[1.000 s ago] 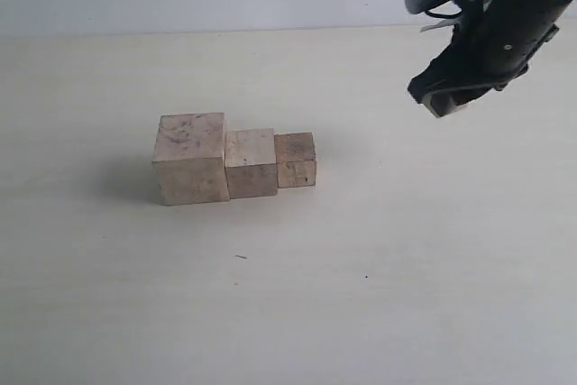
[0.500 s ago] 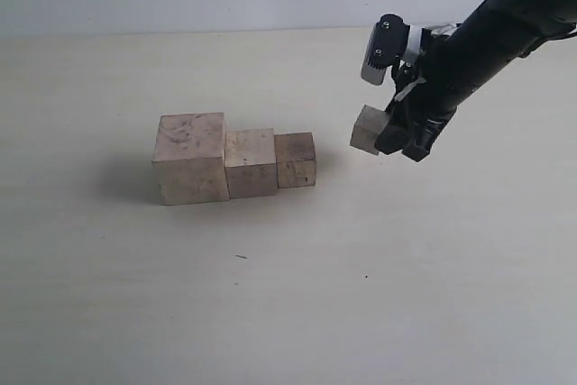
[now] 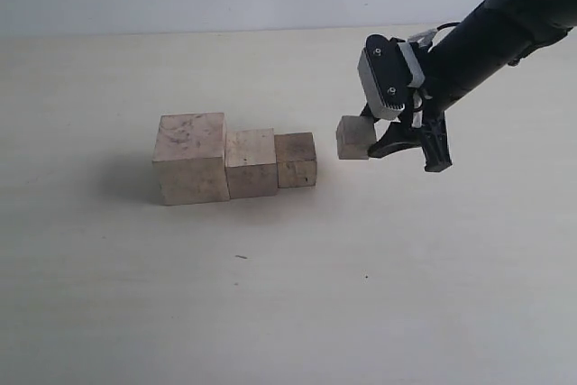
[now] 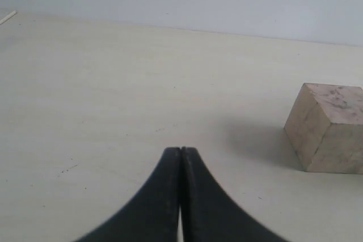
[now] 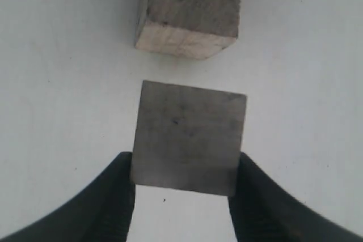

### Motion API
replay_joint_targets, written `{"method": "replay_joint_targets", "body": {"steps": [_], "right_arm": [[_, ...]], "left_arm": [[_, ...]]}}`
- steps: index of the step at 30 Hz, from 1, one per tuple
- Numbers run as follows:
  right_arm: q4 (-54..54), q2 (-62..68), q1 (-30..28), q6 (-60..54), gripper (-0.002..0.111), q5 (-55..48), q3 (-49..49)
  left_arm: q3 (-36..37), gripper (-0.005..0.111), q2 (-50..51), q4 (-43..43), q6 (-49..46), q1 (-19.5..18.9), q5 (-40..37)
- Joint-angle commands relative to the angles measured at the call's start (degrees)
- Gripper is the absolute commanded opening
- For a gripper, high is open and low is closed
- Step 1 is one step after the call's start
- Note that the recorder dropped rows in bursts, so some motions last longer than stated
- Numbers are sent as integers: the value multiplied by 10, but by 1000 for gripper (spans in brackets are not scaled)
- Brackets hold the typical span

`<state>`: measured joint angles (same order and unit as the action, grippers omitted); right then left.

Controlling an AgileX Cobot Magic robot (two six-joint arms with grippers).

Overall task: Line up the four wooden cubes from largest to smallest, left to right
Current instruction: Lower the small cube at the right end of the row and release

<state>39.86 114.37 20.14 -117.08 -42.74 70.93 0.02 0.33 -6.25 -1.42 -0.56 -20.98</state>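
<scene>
Small mottled wooden cube (image 3: 355,138) clamped in black right gripper (image 3: 375,136), near touching row of three larger cubes (image 3: 250,161), left gripper (image 4: 180,155) pinched closed, empty

The right hand (image 3: 372,135) comes down from the upper right toward mid-frame — the smallest cube (image 3: 354,138) it clamps now hangs nearer the three-cube row (image 3: 251,161).

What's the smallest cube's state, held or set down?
Held: right gripper clamps the smallest cube on two sides. Touching table: no.
</scene>
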Motion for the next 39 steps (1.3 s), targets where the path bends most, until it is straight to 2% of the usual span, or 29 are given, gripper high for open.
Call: {"method": "replay_joint_targets", "body": {"steps": [1, 4, 19, 24, 32, 35, 39], "right_arm": [[31, 35, -2, -42, 0, -9, 22], [67, 48, -2, -42, 0, -20, 30], [94, 75, -2, -42, 1, -57, 32], [90, 75, -2, -22, 13, -56, 32], [91, 75, -2, -16, 45, -53, 32], [96, 75, -2, -8, 51, -52, 32], [96, 75, -2, -2, 53, -52, 32]], "left_arm": [[0, 0, -3, 0, 2, 3, 5], [0, 0, -3, 0, 2, 3, 5], [0, 0, -3, 0, 2, 3, 5], [0, 0, -3, 0, 2, 3, 5], [0, 0, -3, 0, 2, 3, 5], [0, 0, -3, 0, 2, 3, 5], [0, 0, -3, 0, 2, 3, 5]]}}
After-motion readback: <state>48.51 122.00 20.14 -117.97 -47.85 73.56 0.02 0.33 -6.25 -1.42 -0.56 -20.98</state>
